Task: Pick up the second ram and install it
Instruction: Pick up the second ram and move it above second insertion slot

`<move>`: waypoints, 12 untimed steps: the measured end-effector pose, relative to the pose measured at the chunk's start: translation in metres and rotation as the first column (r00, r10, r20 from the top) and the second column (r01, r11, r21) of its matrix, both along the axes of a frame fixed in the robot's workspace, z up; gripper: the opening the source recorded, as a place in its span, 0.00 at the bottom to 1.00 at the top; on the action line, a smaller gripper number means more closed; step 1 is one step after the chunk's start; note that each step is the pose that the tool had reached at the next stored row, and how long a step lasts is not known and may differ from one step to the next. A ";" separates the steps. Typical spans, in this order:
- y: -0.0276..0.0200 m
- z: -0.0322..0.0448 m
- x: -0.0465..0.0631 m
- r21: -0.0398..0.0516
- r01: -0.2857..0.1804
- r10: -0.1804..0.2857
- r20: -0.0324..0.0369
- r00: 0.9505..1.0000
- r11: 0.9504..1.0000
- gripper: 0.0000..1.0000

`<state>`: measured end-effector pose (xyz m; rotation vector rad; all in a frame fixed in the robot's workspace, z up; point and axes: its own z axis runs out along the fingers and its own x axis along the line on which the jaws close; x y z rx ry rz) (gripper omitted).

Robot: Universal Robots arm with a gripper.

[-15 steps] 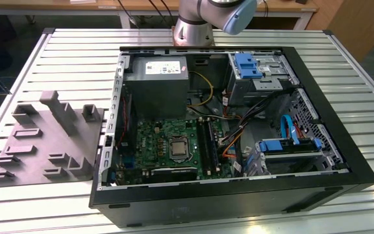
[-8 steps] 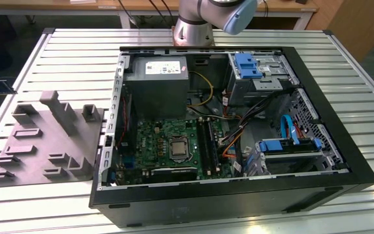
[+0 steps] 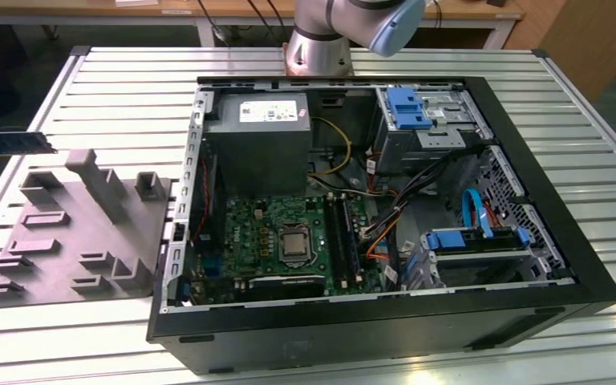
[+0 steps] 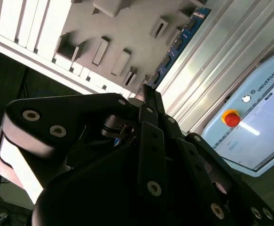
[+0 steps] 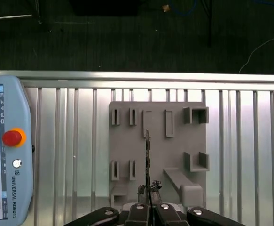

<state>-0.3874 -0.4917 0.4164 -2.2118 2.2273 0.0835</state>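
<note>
First wrist view: black fingers (image 5: 139, 211) pinch the thin, flat second ram (image 5: 147, 155).

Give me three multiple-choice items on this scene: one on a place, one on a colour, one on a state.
1. The grey tray lies: A) at the exterior view's left of the computer case; B) inside it; C) at its right.
2. The round button on the teach pendant is: A) green; B) red; C) blue.
3. The second ram is: A) seated in a slot; B) flat in the tray; C) gripped by the end effector.
1 A: it sits outside the case, on that side. 2 B: red in both wrist views. 3 C: it juts edge-on from the end effector.
</note>
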 end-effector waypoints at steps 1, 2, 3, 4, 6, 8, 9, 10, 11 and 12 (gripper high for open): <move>0.0000 0.0000 0.004 0.000 0.000 0.000 0.000 1.000 1.000 0.12; 0.0000 0.0000 0.008 0.000 0.000 0.000 0.000 1.000 1.000 0.12; 0.0000 -0.0001 0.011 0.001 0.000 0.000 0.000 1.000 1.000 0.12; 0.0000 -0.0002 0.015 0.001 0.000 0.000 0.000 1.000 1.000 0.12; 0.0000 -0.0002 0.024 0.001 0.000 0.000 0.000 1.000 1.000 0.12; 0.0000 -0.0004 0.033 0.001 0.000 0.000 0.000 1.000 1.000 0.12; 0.0000 -0.0005 0.037 0.001 0.000 0.000 0.000 1.000 1.000 0.12; 0.0000 -0.0006 0.041 0.001 0.000 0.000 0.000 1.000 1.000 0.12; 0.0000 -0.0007 0.046 0.001 0.000 0.000 0.000 1.000 1.000 0.12; 0.0000 -0.0008 0.050 0.001 0.000 0.000 0.000 1.000 1.000 0.12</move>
